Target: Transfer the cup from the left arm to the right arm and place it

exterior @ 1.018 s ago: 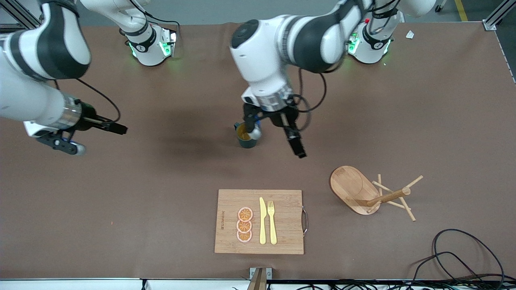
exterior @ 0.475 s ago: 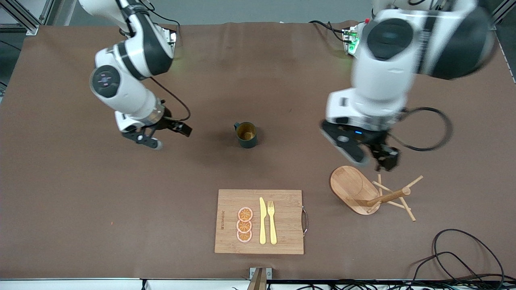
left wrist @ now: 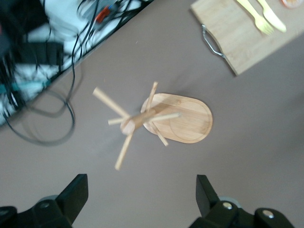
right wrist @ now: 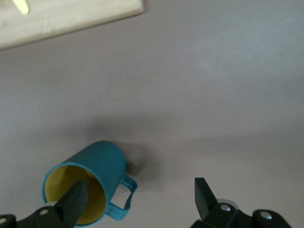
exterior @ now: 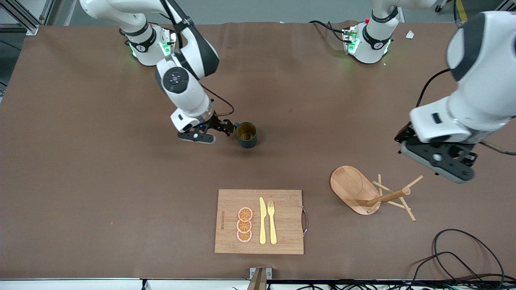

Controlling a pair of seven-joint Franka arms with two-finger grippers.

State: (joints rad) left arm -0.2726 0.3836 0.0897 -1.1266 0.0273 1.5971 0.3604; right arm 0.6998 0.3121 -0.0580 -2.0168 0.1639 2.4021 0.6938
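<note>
The cup (exterior: 246,135) stands upright mid-table, just beside the right gripper (exterior: 209,132), whose empty jaws gape wide toward its handle, while the left gripper (exterior: 437,158), also wide and empty, hangs well apart over the table's left-arm end.

Brown table (exterior: 80,181) — grey floor

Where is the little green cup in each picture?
Front view: the cup stands on the brown table, farther from the camera than the cutting board, right beside the right claw.
Left wrist view: the cup is not in it.
Right wrist view: the cup shows low down, by one finger of the open right claw.
Shared landmark: the cutting board shows in all three views.
</note>
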